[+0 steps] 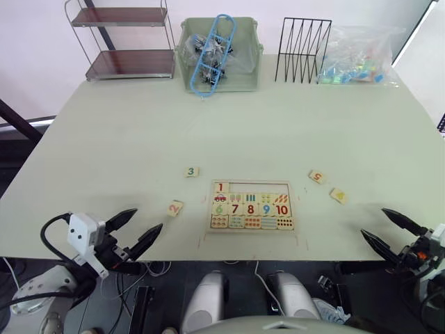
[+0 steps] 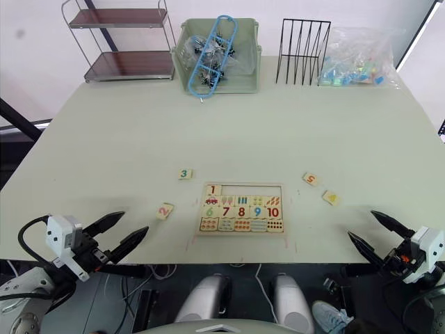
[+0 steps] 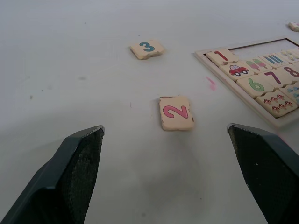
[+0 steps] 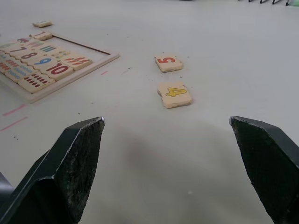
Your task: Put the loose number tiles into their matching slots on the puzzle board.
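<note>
Left eye view, shelf (image 1: 128, 42), bin (image 1: 219, 56), rack (image 1: 302, 50)

A shelf rack (image 1: 125, 42), green bin (image 1: 221, 59), wire rack (image 1: 302, 49) and plastic bag (image 1: 358, 59) line the table's (image 1: 229, 125) far edge.

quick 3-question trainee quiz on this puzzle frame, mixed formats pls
1. True or false: tile 1 already sits in the board.
2. Which loose tiles lie on the board's right side? A) 2 and 3 B) 4 and 5 C) 3 and 5
3. Fill in: the left claw is open, facing tile ___.

Key: 1 true. 2 B: tile 4 and tile 5. 3: tile 2; tile 3 lies farther off.
</note>
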Available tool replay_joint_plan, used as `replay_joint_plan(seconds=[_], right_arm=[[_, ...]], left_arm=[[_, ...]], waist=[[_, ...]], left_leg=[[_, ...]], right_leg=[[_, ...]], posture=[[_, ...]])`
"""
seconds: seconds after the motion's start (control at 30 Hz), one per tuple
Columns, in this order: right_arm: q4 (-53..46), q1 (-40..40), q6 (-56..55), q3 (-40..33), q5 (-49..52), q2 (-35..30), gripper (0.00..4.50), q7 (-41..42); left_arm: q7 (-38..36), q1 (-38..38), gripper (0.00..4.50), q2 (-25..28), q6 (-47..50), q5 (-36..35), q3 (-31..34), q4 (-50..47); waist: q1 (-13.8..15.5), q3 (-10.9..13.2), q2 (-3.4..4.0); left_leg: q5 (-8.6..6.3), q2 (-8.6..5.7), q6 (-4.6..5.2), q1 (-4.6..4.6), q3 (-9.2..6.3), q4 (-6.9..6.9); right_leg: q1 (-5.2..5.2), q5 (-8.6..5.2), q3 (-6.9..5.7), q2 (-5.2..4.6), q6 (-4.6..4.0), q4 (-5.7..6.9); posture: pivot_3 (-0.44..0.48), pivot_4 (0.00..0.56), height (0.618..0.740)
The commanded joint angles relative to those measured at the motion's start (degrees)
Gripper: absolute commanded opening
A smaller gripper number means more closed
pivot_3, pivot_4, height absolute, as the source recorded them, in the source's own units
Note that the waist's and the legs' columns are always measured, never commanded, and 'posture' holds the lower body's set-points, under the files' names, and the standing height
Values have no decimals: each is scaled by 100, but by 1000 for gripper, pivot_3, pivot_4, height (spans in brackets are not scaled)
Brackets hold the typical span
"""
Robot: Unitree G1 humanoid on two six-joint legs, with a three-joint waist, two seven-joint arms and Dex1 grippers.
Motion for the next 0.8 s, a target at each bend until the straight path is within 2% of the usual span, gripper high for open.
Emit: replay_joint_plan(seconds=[0.03,0.47,0.8], right_arm=[[-4,-15,-172,-148,79,4,4500,4],[-78,45,-226,-95,28,-8,4500,-5],[163,-35,-355,-117,29,-55,4500,137]], left_arm=[[31,114,4476,-12,-216,66,-88,-162],[259,-42,4476,-77,-365,-2,-104,-11],[131,-113,4476,-11,-405,50,-203,67]], waist=[[-3,0,0],[-1,-1,0],[-2,-1,0]], left_leg=[[0,1,0,3,4,-2],[-2,7,3,11,39,-6],[-3,10,4,18,52,-10]], right_leg=[[0,0,3,1,0,0],[0,-1,14,6,1,0],[2,-2,22,11,2,0]], posture=[[0,150,739],[0,150,739],[0,150,739]])
